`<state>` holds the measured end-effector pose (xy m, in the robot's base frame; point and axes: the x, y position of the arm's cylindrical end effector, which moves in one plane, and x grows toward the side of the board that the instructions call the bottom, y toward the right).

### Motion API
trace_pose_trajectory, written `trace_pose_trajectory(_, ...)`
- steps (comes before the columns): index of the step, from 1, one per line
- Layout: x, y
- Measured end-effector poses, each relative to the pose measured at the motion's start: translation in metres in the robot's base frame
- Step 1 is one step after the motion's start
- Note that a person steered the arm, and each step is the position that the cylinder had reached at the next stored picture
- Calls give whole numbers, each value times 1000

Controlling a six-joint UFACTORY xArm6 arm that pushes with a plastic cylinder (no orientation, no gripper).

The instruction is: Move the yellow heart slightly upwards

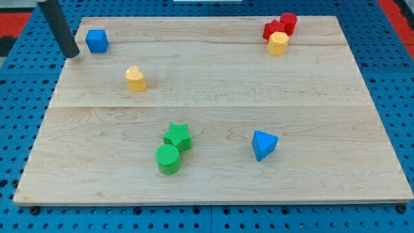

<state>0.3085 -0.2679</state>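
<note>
The pale wooden counter (213,97) carries eight small coloured blocks. The dark rod tool has no jaws and holds nothing; my tip (73,54) rests at the counter's ten o'clock corner, just beside the blue plastic cube (97,41). The yellow plastic heart (136,79) sits at four o'clock from my tip, apart from it. The likely risk: my tip must circle to the heart's six o'clock side; an off-centre push would spin it sideways toward the cube.

High oblique view over whole board (213,97)
</note>
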Motion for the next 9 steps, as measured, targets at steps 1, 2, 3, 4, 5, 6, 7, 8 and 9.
trace_pose_trajectory(1,-5,48)
trace_pose_trajectory(2,-29,26)
trace_pose_trajectory(3,-12,80)
trace_pose_trajectory(4,-12,158)
trace_pose_trajectory(5,25,201)
trace_pose_trajectory(6,104,188)
trace_pose_trajectory(7,90,101)
trace_pose_trajectory(8,74,111)
trace_pose_trajectory(9,114,151)
